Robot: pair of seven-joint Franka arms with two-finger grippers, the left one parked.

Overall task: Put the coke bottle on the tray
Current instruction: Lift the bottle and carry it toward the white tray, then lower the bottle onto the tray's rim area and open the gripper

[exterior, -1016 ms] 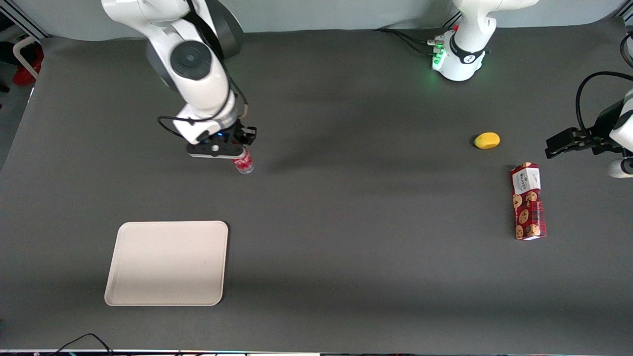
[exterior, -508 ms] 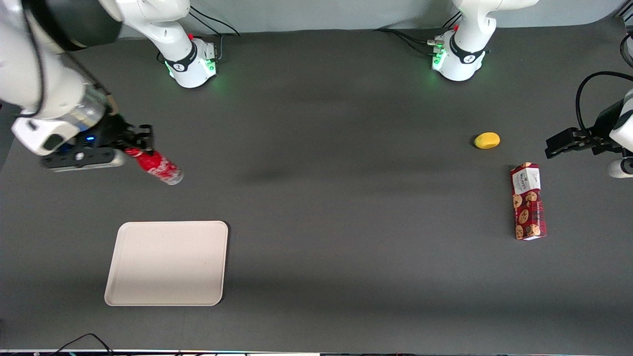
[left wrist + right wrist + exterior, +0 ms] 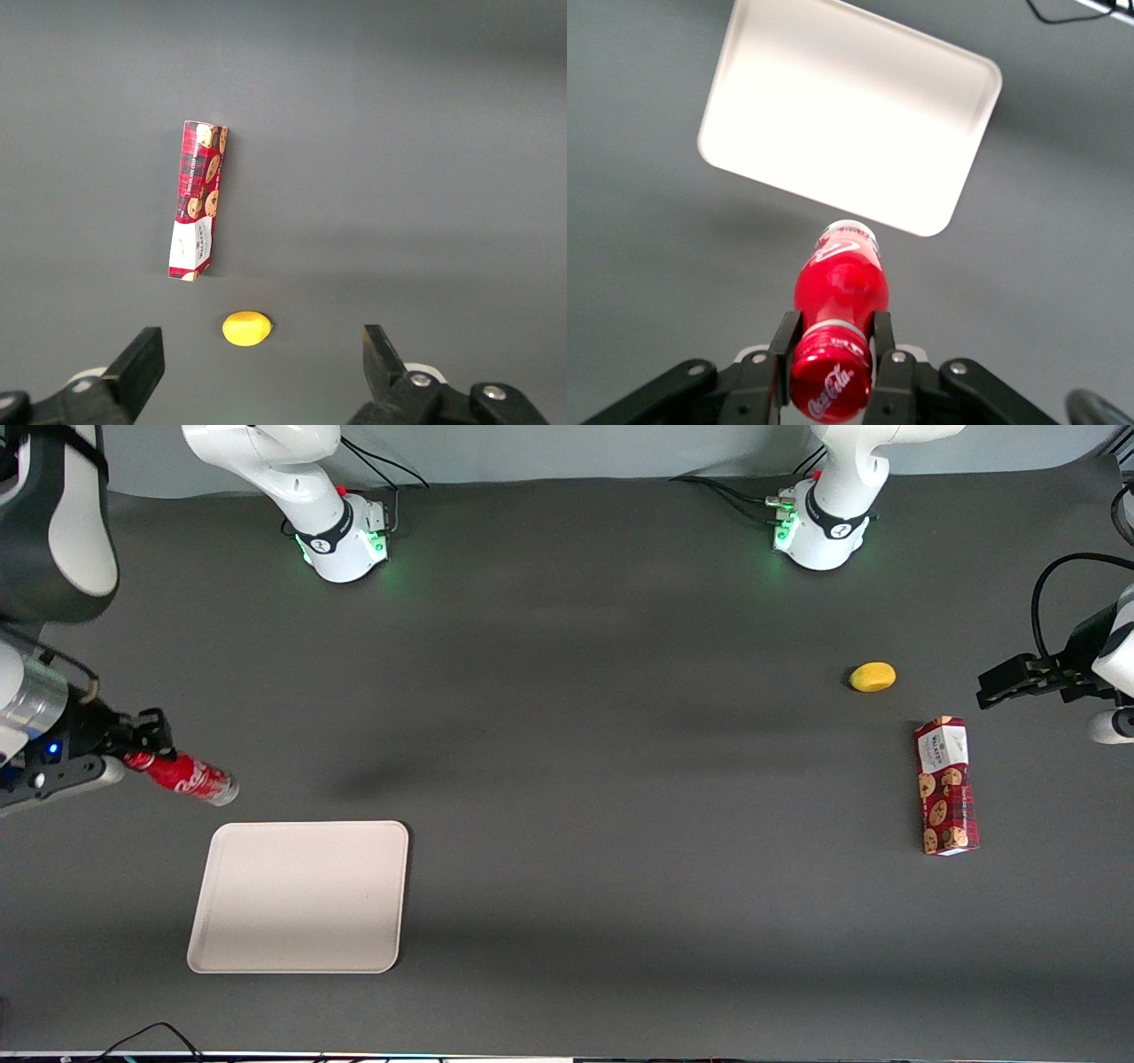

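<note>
My right gripper (image 3: 140, 751) (image 3: 831, 343) is shut on the neck of the coke bottle (image 3: 188, 779) (image 3: 838, 283), a slim red bottle with a red cap and white script. It hangs in the air, about upright, at the working arm's end of the table. The cream tray (image 3: 299, 895) (image 3: 849, 133) lies flat on the dark table, nearer to the front camera than the bottle. The bottle's clear base hovers just off the tray's rim, over bare table.
A red cookie box (image 3: 946, 786) (image 3: 198, 199) and a small yellow fruit (image 3: 873, 677) (image 3: 246, 328) lie toward the parked arm's end of the table. Both arm bases (image 3: 341, 540) stand at the edge of the table farthest from the front camera.
The right arm has lifted the bottle from the table and swung it toward the working arm's end and nearer the front camera, close to the tray. The bottle is still about upright.
</note>
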